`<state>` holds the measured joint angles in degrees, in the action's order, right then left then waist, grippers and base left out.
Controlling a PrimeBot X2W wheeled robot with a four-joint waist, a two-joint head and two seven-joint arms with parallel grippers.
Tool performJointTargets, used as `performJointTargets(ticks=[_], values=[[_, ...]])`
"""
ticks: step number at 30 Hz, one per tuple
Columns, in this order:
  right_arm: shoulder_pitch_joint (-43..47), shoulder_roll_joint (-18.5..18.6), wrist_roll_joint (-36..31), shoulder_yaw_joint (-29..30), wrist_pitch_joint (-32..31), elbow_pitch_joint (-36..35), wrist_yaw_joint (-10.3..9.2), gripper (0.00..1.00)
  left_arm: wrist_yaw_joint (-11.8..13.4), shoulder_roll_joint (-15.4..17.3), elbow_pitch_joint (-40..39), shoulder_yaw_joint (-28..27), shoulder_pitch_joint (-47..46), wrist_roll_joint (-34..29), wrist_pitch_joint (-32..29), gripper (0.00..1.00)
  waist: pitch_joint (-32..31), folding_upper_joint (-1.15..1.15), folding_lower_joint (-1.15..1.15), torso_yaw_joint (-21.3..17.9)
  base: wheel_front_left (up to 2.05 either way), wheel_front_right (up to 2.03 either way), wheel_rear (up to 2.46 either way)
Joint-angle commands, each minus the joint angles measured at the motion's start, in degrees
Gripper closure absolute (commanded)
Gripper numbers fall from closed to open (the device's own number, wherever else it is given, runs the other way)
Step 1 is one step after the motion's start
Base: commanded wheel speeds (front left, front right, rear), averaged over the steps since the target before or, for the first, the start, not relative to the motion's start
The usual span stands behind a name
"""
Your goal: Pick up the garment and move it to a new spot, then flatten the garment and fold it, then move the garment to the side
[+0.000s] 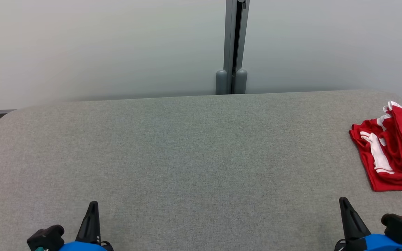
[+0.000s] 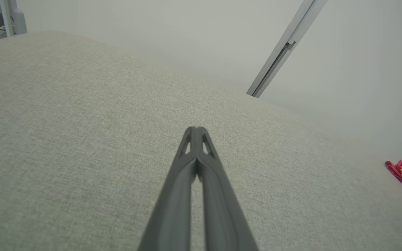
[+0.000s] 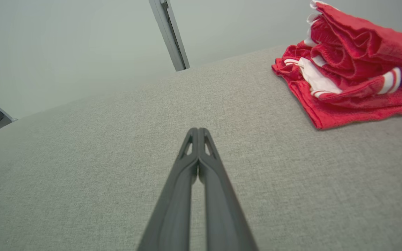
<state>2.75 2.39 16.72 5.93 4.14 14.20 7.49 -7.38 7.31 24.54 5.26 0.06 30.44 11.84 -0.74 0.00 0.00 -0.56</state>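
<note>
Red cloth with white stripes, the garment (image 1: 391, 150) lies at the far right of the grey fabric-covered counter (image 1: 187, 157), running out past the right edge of the head view. Its bottom layer lies flat with a fairly straight near hem, while the upper layers are heaped in loose rolls and ridges, so from where I stand it looks like a rough bundle rather than a crisp fold. The left tool (image 1: 92, 205) and the right tool (image 1: 343, 201) sit low at the near edge, well apart from each other, fingers pointing toward the pale far wall (image 1: 99, 45). Each is closed, its two dark fingers pressed tip to tip with nothing between them. Neither touches the cloth, though the right tool is the nearer of the two, with the garment ahead of it and to its right. Held like that, the arms leave the broad middle of the counter bare, which is the only stretch wide enough to spread a garment out. I'd judge the scene fits two readings equally: a bundle waiting at the side to be carried to the middle and flattened, or a garment already folded after a fashion and set aside, with the arms at rest. The loose top layers lean a little toward the first, but that is not enough to settle it.
</note>
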Motion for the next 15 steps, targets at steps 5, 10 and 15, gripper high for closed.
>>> performJointTargets(ticks=[5, 10, 15], values=[[-1.9, 0.3, 7.1, 0.0, -0.8, -0.9, 0.00, 1.00, 0.0, 0.0, -1.9, -1.5, -2.0, 5.8, -1.6, 1.00, 0.0, 0.00, 0.00, 0.0, 0.00, 0.00, 0.00], [-2.5, 0.3, 12.2, 0.0, -1.5, -0.9, 0.00, 1.00, 0.0, -0.4, -2.6, -2.2, -2.4, 9.9, -2.8, 1.00, 0.1, 0.00, 0.00, 0.1, 0.00, 0.00, 0.00], [-3.0, 0.3, 17.0, 0.1, -2.1, -0.9, 0.00, 1.00, 0.0, -0.7, -3.2, -2.9, -2.7, 13.8, -3.9, 1.00, 0.1, 0.00, 0.00, 0.1, 0.00, 0.00, 0.00]])
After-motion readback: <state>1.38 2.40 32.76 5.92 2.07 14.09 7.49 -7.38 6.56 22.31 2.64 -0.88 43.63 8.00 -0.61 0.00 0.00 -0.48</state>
